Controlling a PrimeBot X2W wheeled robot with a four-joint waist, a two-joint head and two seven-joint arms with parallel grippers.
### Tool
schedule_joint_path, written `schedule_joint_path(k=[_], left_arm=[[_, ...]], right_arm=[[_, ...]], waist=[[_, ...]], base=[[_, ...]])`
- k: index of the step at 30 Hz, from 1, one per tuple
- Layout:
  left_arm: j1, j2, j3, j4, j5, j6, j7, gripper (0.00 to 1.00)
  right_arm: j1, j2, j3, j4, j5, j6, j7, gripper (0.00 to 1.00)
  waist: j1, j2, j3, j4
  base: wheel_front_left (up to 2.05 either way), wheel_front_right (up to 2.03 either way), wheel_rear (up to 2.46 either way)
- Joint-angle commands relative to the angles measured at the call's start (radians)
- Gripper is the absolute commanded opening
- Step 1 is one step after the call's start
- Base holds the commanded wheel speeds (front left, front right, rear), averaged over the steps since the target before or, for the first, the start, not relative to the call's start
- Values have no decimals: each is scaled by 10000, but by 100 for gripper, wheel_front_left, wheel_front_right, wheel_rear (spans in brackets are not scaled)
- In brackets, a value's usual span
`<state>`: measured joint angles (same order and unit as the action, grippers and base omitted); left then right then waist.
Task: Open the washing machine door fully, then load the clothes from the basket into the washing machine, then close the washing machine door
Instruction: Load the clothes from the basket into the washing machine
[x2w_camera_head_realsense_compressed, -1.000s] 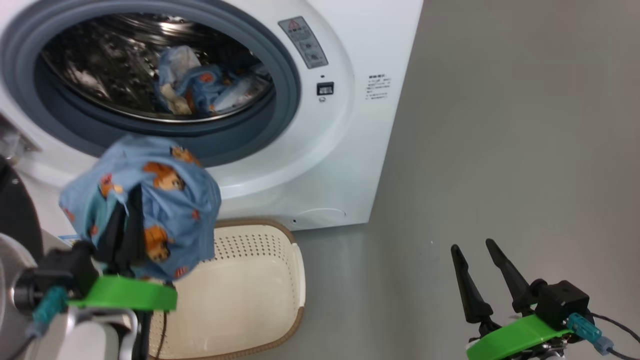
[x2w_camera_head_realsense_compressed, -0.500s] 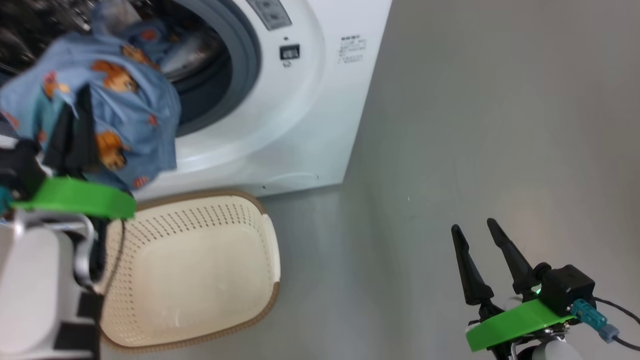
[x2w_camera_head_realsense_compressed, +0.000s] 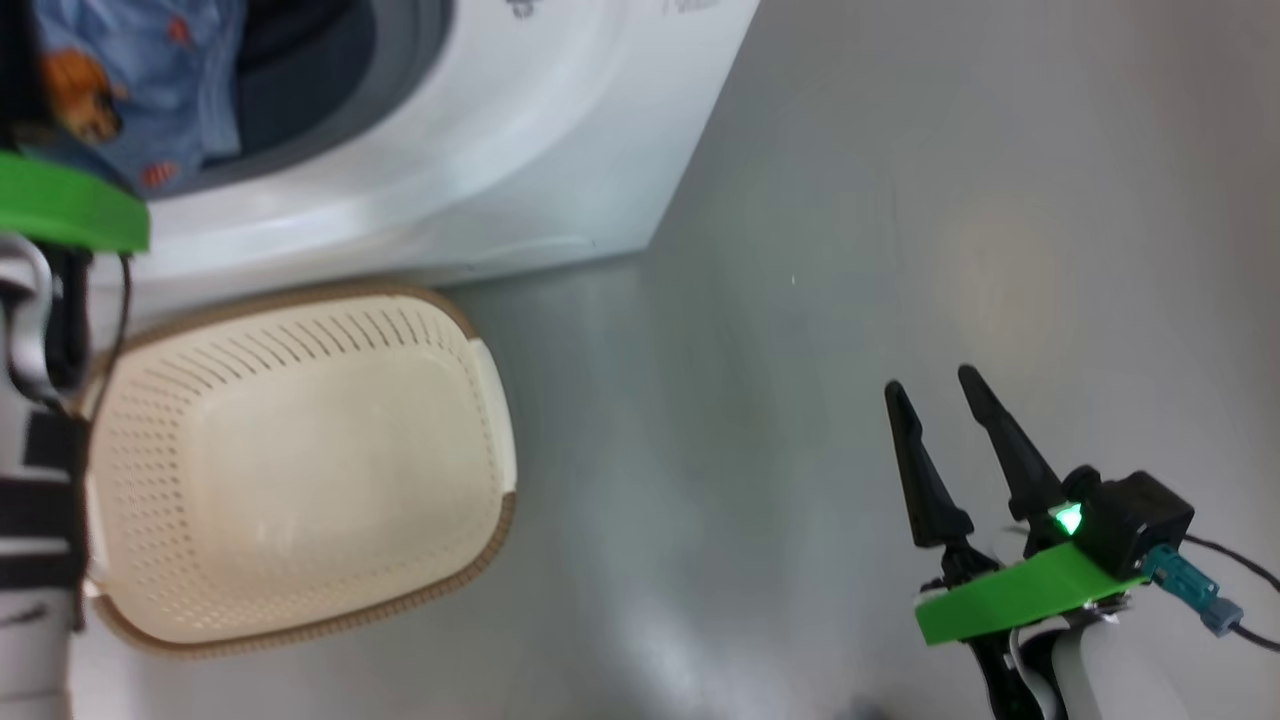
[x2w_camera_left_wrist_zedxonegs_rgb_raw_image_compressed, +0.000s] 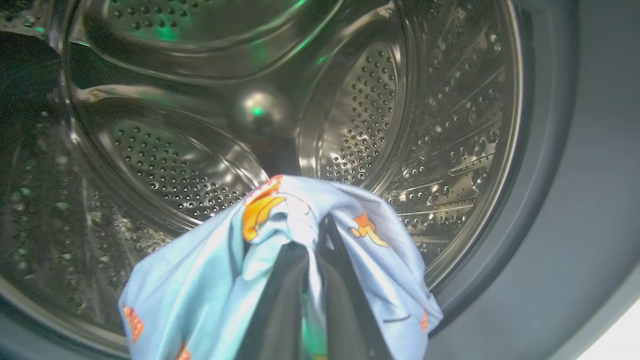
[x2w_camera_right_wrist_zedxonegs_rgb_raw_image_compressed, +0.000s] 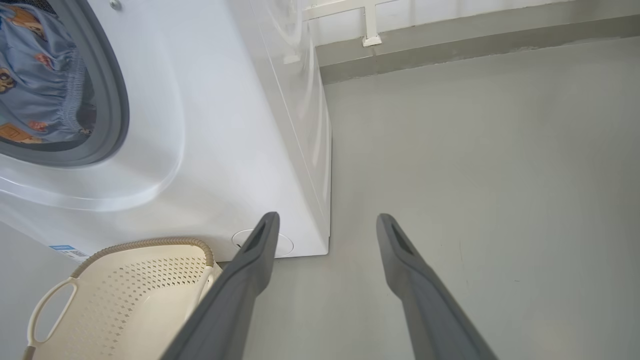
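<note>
Head view, from its left edge: one light-blue bear-print garment (x2w_camera_head_realsense_compressed: 130, 90) hangs at the mouth of the one washing machine (x2w_camera_head_realsense_compressed: 500, 130), just above a green wrist mount (x2w_camera_head_realsense_compressed: 60, 210). Below them one cream basket (x2w_camera_head_realsense_compressed: 480, 560) stands on the floor (x2w_camera_head_realsense_compressed: 800, 300), its far rim close against the machine's lower front and its perforated walls and pale bottom in plain sight. Well apart, towards the lower right corner, the right gripper (x2w_camera_head_realsense_compressed: 930, 380) hovers over bare floor with its two dark fingers spread wide and nothing between them.

The left wrist view gives what the head view cuts off. The left gripper (x2w_camera_left_wrist_zedxonegs_rgb_raw_image_compressed: 315, 245) is clamped tight on that one garment, the cloth draped over both fingers. Behind it are the steel perforated drum (x2w_camera_left_wrist_zedxonegs_rgb_raw_image_compressed: 175, 165) and, at the right, the grey-blue gasket (x2w_camera_left_wrist_zedxonegs_rgb_raw_image_compressed: 575, 150). The garment is at the opening; I cannot tell whether it touches the drum.

The right wrist view adds the machine's side panel, one looped basket handle (x2w_camera_right_wrist_zedxonegs_rgb_raw_image_compressed: 50, 310), one small blue label (x2w_camera_right_wrist_zedxonegs_rgb_raw_image_compressed: 62, 248) low on the machine's front, and the foot of the wall (x2w_camera_right_wrist_zedxonegs_rgb_raw_image_compressed: 450, 35) at the floor's far edge.
</note>
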<state>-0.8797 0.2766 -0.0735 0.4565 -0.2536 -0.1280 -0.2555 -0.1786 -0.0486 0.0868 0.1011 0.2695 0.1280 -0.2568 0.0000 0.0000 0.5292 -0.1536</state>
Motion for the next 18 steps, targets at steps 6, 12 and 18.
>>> schedule_joint_path(k=[6,12,18], left_arm=[[-1287,938,-81,445,-47,-26,-63,0],[-2359,1182,-231,1105,-73,-26,-48,0],[-3801,1351,-489,1948,13,-26,53,0]], right_arm=[[-318,-16,564,-334,473,27,-49,100],[-370,-16,694,-315,637,27,-49,100],[-494,-16,953,-337,773,27,-49,100]], waist=[[0,0,1501,-553],[0,0,1990,-693],[0,0,2536,-748]], base=[[0,0,0],[0,0,0],[0,0,0]])
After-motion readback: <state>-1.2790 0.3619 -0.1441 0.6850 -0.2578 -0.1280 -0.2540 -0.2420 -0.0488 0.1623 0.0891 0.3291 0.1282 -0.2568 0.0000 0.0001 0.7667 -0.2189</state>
